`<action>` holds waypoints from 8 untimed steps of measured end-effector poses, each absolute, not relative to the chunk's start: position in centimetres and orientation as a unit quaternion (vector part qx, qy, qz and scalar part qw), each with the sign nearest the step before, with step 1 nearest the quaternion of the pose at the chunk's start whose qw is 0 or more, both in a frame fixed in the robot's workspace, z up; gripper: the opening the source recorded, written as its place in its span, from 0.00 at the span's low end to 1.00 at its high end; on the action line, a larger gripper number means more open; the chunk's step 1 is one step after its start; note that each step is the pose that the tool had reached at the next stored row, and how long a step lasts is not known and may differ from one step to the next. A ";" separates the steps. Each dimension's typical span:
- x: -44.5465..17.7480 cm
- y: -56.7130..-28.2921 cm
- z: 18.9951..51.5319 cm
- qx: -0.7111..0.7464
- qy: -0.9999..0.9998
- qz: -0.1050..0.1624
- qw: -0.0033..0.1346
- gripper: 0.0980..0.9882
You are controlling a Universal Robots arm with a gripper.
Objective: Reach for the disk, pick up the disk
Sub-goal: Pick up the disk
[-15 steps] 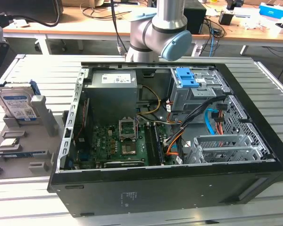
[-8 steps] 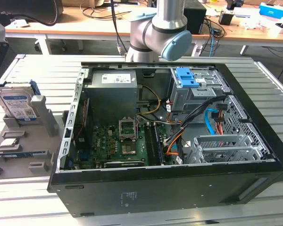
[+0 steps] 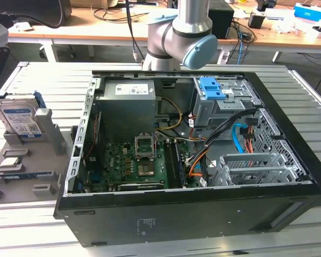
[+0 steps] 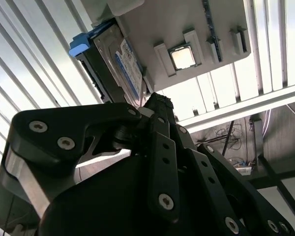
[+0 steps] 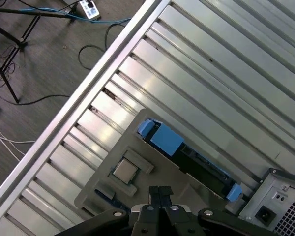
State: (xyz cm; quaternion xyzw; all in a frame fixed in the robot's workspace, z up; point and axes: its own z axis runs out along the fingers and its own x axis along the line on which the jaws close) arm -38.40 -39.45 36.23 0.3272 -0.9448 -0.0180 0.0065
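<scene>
Nearest the lens in both wrist views is the gripper. I read its fingers as brought together with nothing between them. It hangs above the grey fixture and apart from everything on it, so I judge the reach as under way and the pick-up as not yet made.

Just beyond the fingertips, in the first wrist view, the small square chip sits in its own recess. Past that, the disk stands on edge in a slot of the fixture. My reading is that this upright seating leaves both broad faces free for fingers to straddle, and that the blue side rails steady it in the slot.

In the exterior view, the disk lies at about nine o'clock from the open computer case, well apart from it, on the slatted table. The arm rises at twelve o'clock behind the case.

Limits of observation:
- The disk's lower part is sunk in the slot, so I cannot tell how deep it sits.
- The first wrist view takes the disk edge-on, so its label is turned away. The second wrist view shows the label only obliquely.
- The gripper's own linkage covers part of the fixture.
- The arm is cut off at the exterior view's upper edge.
</scene>
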 end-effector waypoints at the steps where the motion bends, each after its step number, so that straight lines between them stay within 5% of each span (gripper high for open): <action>1: -38.4 -39.5 36.2 0.331 -0.944 -0.018 0.007 0.01; 8: -38.4 -39.5 36.2 0.352 -0.936 -0.018 0.007 0.01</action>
